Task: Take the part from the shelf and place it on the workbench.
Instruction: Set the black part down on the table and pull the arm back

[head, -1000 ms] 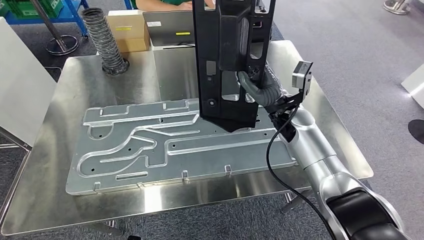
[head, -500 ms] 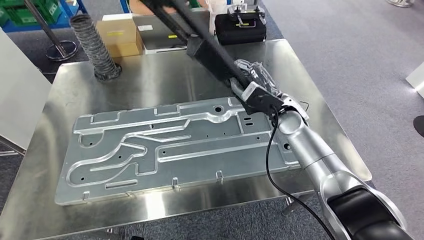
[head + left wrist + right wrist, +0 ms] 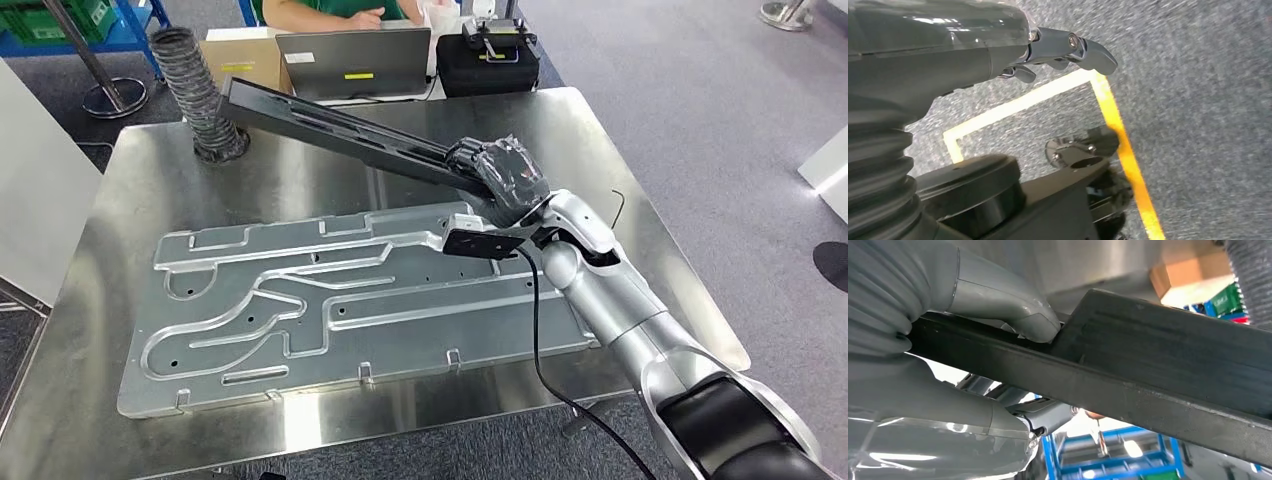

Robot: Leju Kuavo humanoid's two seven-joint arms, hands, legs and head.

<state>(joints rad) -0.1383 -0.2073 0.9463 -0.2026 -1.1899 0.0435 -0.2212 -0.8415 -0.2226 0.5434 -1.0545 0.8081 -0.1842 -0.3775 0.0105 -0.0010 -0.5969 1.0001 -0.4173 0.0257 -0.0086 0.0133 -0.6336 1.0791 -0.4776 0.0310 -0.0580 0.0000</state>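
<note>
Beyond the table's far edge we see a grey laptop [image 3: 352, 62] with a yellow sticker, a cardboard box [image 3: 240, 62] to its left and a black case [image 3: 488, 62] to its right. A ribbed grey hose [image 3: 195, 90] stands at the far left corner. A person's green sleeve [image 3: 330, 10] shows behind the laptop.

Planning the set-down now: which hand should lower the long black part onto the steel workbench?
Right. The right hand already grips the long black plastic part above the steel workbench; the left hand hangs over grey floor, holding nothing.
</note>
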